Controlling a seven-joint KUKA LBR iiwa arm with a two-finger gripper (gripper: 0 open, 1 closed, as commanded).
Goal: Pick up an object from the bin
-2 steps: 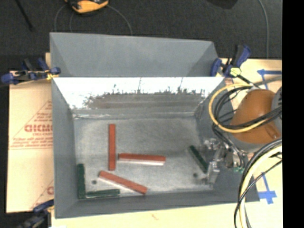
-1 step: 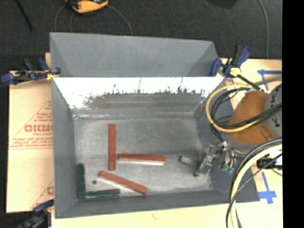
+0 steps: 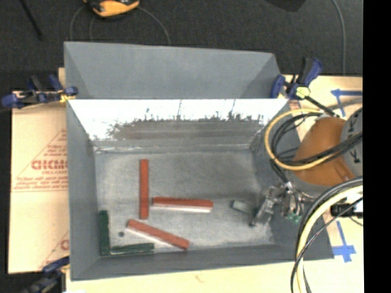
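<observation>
Scuffed matt grey metal bin (image 3: 201, 166); matt red sticks (image 3: 144, 188).

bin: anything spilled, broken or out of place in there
Nothing stands out. Three red sticks and two green sticks lie flat on the bin floor; a small grey piece lies beside the gripper.

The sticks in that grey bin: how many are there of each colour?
Red-brown sticks: 3
Dark green sticks: 2
Total: 5
</observation>
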